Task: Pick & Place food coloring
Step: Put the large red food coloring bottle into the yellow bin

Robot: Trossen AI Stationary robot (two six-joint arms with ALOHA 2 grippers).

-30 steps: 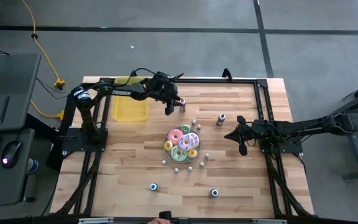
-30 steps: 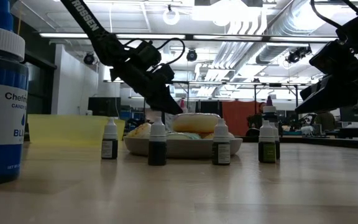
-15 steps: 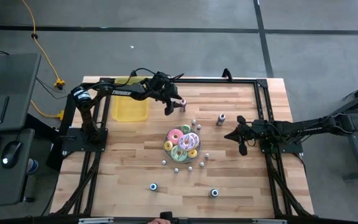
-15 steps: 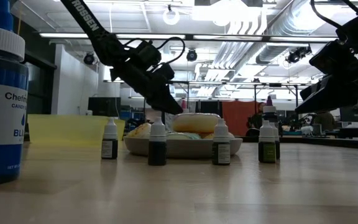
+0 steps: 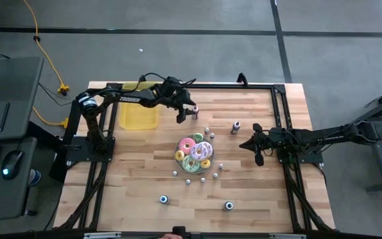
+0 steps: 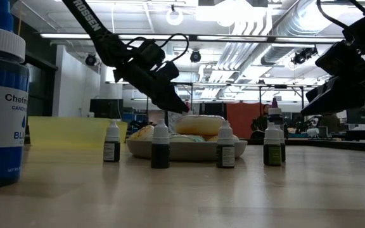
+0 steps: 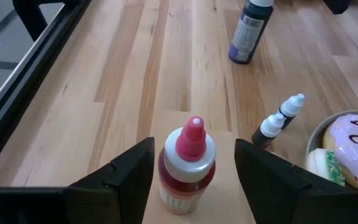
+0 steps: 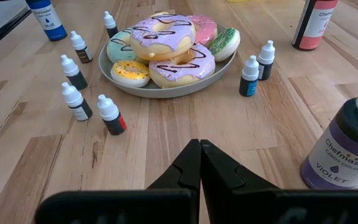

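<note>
Tiny pale food coloring bottles (image 8: 73,99) stand scattered on the table around a plate (image 8: 166,92) of frosted doughnuts. Larger bottles stand farther out: a red one with a pink nozzle (image 7: 187,168), a violet one (image 8: 344,146) and blue ones (image 5: 164,199). My left gripper (image 7: 192,144) is open at the table's far side, with a finger on either side of the red bottle (image 5: 194,111) and gaps showing. My right gripper (image 8: 199,155) is shut and hovers right of the plate (image 5: 177,156), touching nothing.
A yellow bin (image 5: 138,114) sits at the far left, behind my left arm. Two tiny bottles (image 7: 278,118) stand between the red bottle and the plate. A big blue bottle (image 6: 2,95) stands close to the low camera. Black frame rails run along the table's sides.
My left gripper has risen slightly in the low view, staying around the red bottle. Nothing else has moved.
</note>
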